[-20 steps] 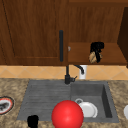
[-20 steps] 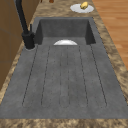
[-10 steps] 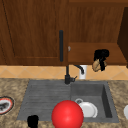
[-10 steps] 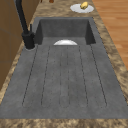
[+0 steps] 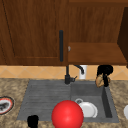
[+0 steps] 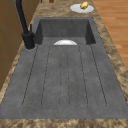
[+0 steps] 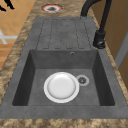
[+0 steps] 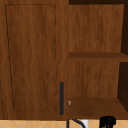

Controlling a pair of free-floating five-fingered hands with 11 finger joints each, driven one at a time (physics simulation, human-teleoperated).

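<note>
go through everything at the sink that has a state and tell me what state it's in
Right hand: shut on a tan object, held above the sink's back right corner.
Left hand: hanging low at the front.
Cabinet door: closed.
Right cabinet bay: open.
White plate: flat in the basin.
Faucet: no water visible.
</note>
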